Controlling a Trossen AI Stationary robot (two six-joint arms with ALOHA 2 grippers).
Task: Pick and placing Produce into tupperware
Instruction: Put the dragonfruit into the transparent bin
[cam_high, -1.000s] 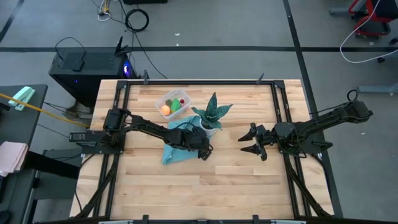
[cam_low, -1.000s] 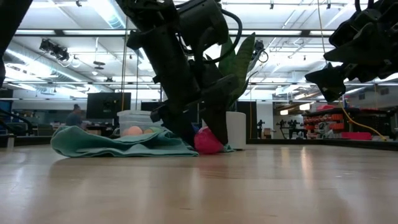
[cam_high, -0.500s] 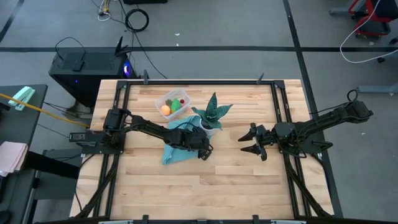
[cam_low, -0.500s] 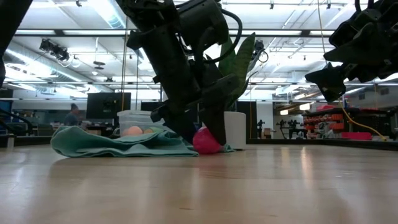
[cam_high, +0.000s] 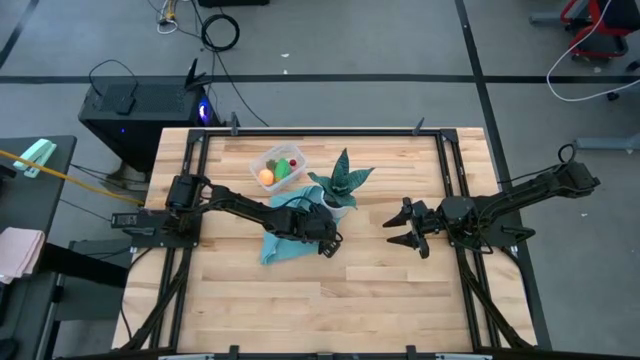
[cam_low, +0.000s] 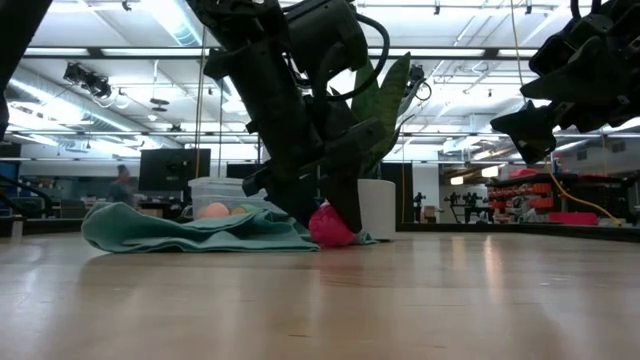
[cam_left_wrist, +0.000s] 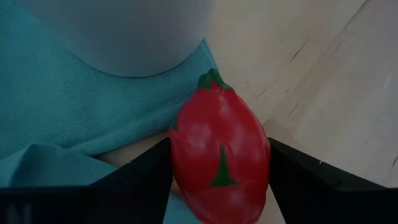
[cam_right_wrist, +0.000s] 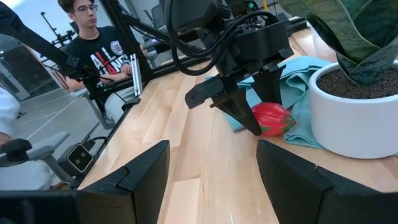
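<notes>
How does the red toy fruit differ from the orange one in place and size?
The red fruit lies beside the white plant pot, between the left hand's fingers; the orange fruit sits inside the clear tupperware. The red one looks larger and longer; the orange one is round. Both are toy produce.

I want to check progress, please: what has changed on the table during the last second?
Almost nothing changed. The left tool stays down at the cloth with its fingers on both sides of the red fruit, which shifted at most very slightly and still rests low. The right tool waits open above the table's right half. The tupperware and the plant did not move.
</notes>
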